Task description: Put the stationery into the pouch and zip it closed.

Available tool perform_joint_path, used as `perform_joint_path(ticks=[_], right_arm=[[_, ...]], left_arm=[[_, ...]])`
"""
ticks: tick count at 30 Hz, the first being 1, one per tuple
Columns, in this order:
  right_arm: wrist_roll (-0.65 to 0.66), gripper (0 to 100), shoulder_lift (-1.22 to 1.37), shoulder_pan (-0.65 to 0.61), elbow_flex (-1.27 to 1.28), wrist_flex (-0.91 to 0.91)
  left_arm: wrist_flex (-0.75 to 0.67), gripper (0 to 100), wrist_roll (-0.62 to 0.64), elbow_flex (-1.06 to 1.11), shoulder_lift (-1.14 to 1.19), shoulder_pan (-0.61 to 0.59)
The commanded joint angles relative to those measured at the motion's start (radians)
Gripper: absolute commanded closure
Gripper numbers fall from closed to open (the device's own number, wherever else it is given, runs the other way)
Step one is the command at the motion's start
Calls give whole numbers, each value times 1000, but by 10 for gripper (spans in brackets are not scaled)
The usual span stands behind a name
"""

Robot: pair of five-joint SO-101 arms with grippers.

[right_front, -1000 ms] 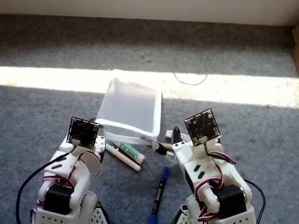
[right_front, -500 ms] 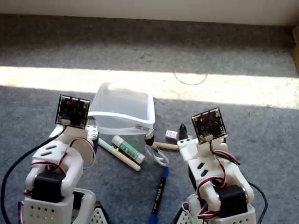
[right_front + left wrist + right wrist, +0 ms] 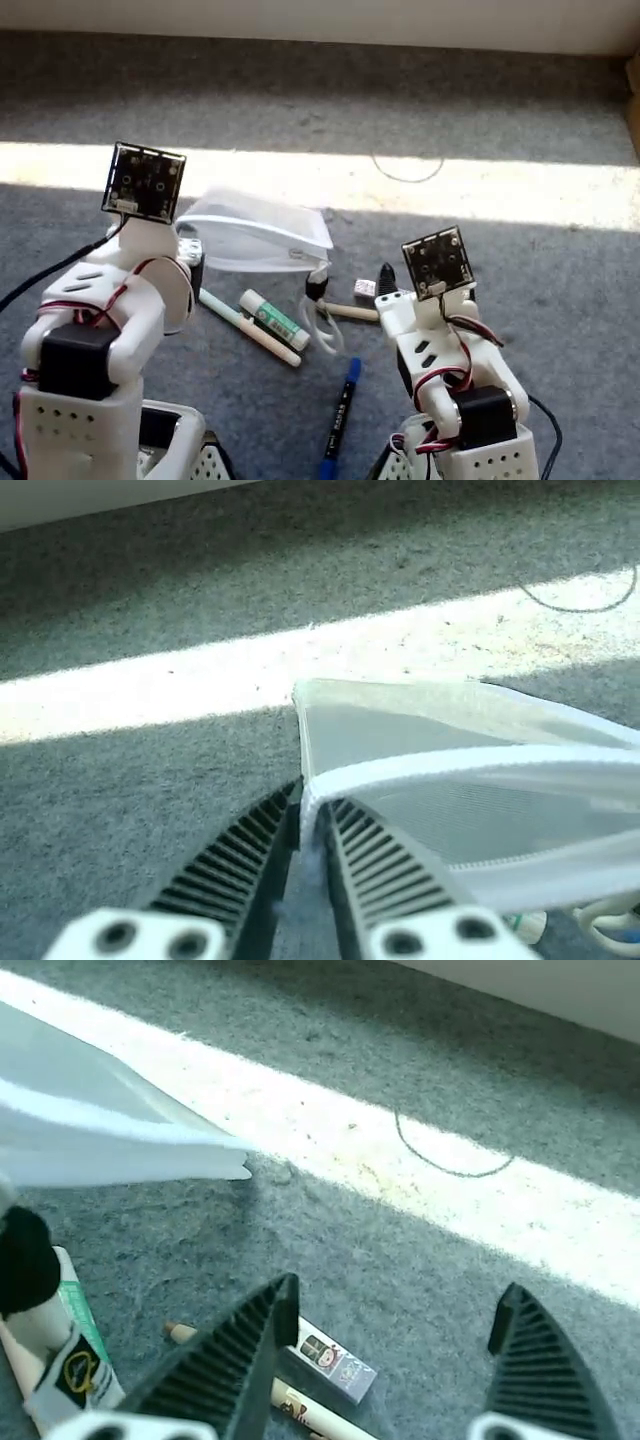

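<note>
The translucent white pouch (image 3: 255, 235) hangs tilted above the carpet, and my left gripper (image 3: 312, 832) is shut on its edge at one corner (image 3: 192, 258). A black zipper pull (image 3: 318, 287) with a clear loop dangles from the pouch's other end. On the carpet below lie a glue stick (image 3: 273, 320), a white pen (image 3: 245, 325), a wooden pencil (image 3: 350, 311), a small eraser (image 3: 362, 288) and a blue pen (image 3: 340, 412). My right gripper (image 3: 390, 1360) stands open just above the eraser (image 3: 330, 1358) and pencil (image 3: 300, 1400), with nothing between its fingers. It is right of the pouch (image 3: 90, 1130).
Grey carpet runs all around, with a bright band of sunlight (image 3: 480, 190) across the middle. A thin loop of wire (image 3: 405, 170) lies in that band beyond the pouch. A pale wall edge (image 3: 320, 20) borders the far side.
The left arm has lifted the pouch off the carpet and drawn it to the left, tilting it up. The right arm has stayed in about the same place, to the right of the zipper pull.
</note>
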Motion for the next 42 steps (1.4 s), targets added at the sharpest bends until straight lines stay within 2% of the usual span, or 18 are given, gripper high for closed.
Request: perform_joint_path(ticks=[1,10,16,21,26,31,42], right_arm=[[11,709,-1,12,-4,-24],[40,710,39,10,-7,-24],[107,710,312,2,-28,-42],[112,710,495,-10,-114,-53],[253,710,607,-81,-142,-48],[308,710,725,-90,-191,-48],[324,710,1012,-90,-378,-53]], left_arm=[[8,993,12,-74,42,-21],[12,993,52,-70,84,-99],[9,993,54,-51,81,-134],[8,993,54,-41,81,-156],[9,993,52,-39,84,-156],[8,993,51,-19,79,-156],[8,993,51,-21,77,-156]])
